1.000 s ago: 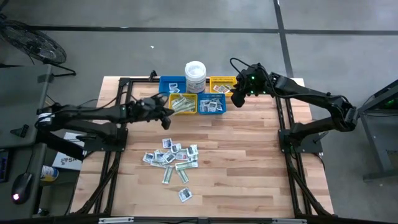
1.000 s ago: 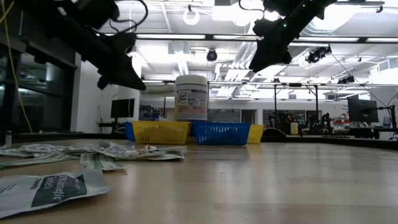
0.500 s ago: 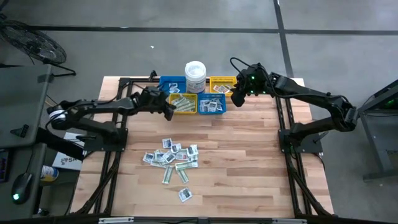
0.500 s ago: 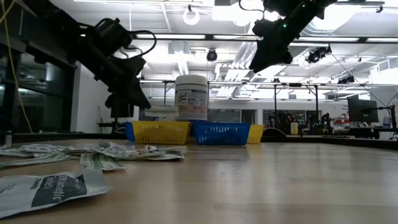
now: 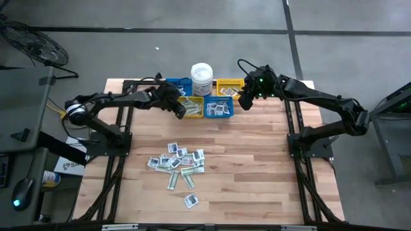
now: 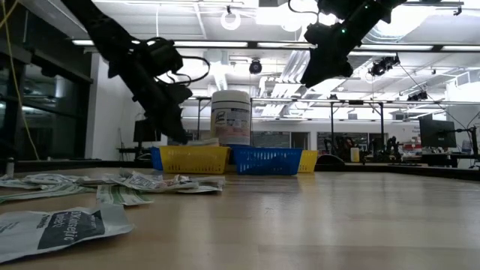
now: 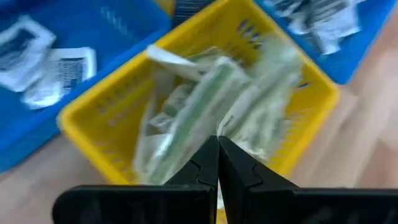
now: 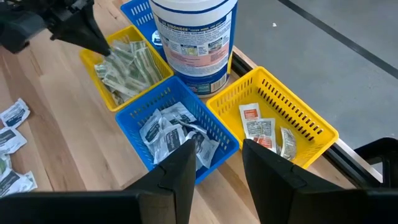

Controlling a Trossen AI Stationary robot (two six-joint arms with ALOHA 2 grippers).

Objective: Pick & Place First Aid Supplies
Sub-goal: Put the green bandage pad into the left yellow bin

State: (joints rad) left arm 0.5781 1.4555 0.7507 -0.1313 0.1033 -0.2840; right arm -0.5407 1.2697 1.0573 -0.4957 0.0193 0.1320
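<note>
Loose packets (image 5: 178, 161) lie heaped mid-surface (image 5: 257, 167). Farther back, the left gripper (image 5: 180, 110), fingers pressed shut on a green strip (image 7: 199, 118), hangs over the yellow bin (image 5: 190, 107): release low, inside its walls. The right gripper (image 5: 244, 102) waits half-open, empty.

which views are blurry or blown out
Left wrist view: yellow bin and its strips soft, as if out of focus. Low view: ceiling lights glare, both arms dark silhouettes, near packet blurred. Right wrist view: sharp.
</note>
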